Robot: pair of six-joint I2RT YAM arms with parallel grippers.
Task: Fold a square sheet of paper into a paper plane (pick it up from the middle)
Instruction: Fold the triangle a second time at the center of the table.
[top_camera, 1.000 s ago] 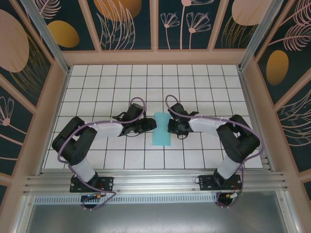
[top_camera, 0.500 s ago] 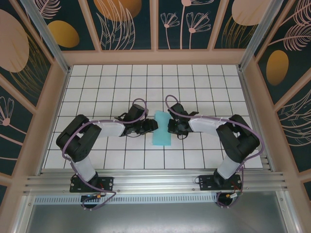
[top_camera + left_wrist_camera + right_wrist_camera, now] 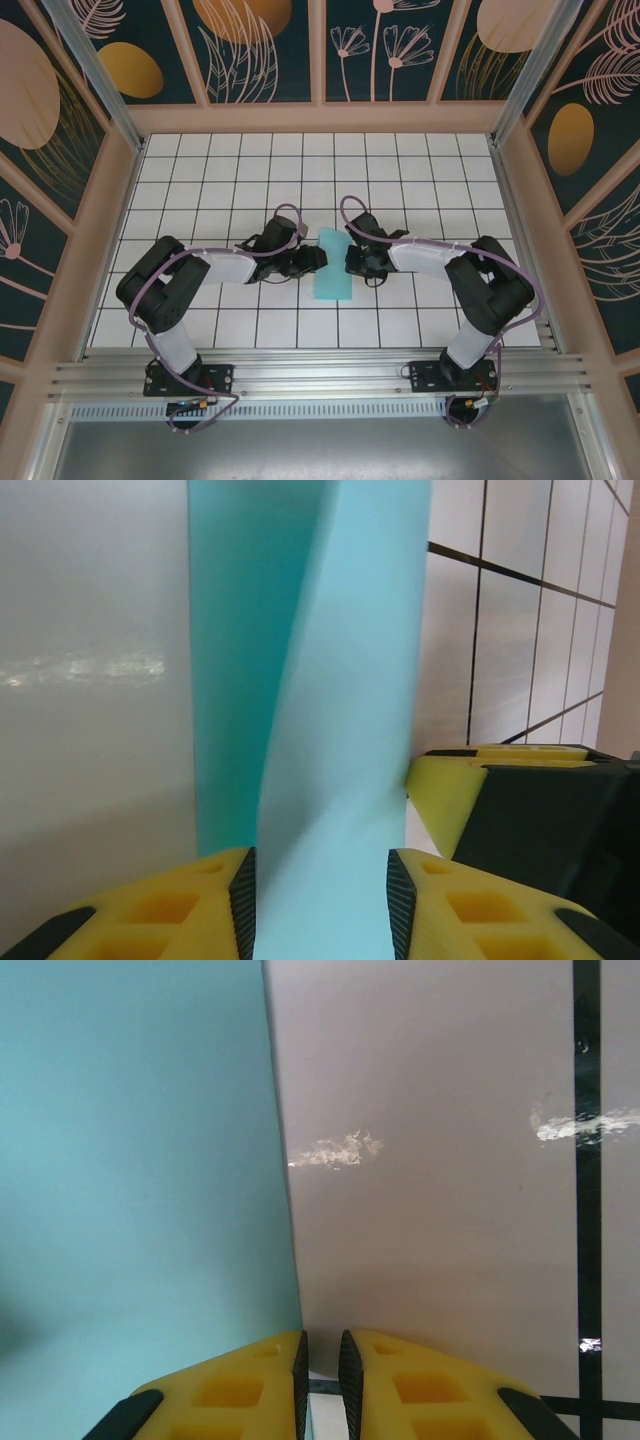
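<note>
The square sheet of paper [image 3: 331, 265] lies folded into a narrow turquoise strip on the white tiles, between my two grippers. My left gripper [image 3: 314, 259] is at its left edge. In the left wrist view a raised, twisted flap of the paper [image 3: 330, 730] runs between the left gripper's [image 3: 320, 885] open jaws and fills the gap from pad to pad. My right gripper [image 3: 353, 262] is at the strip's right edge. In the right wrist view its jaws [image 3: 322, 1355] are shut to a thin slit over bare tile, and the paper [image 3: 140, 1180] edge runs up to its left finger.
The white tiled floor [image 3: 420, 190] stretches on all sides of the paper. Wooden-framed patterned walls [image 3: 320, 110] close in the back and both sides. An aluminium rail [image 3: 320, 375] carries the arm bases at the near edge. A yellow finger of the right gripper [image 3: 450, 790] shows in the left wrist view.
My left gripper has slid a little to the right, onto the paper's left edge, with its arm drawing in. The right arm and the paper have stayed put.
</note>
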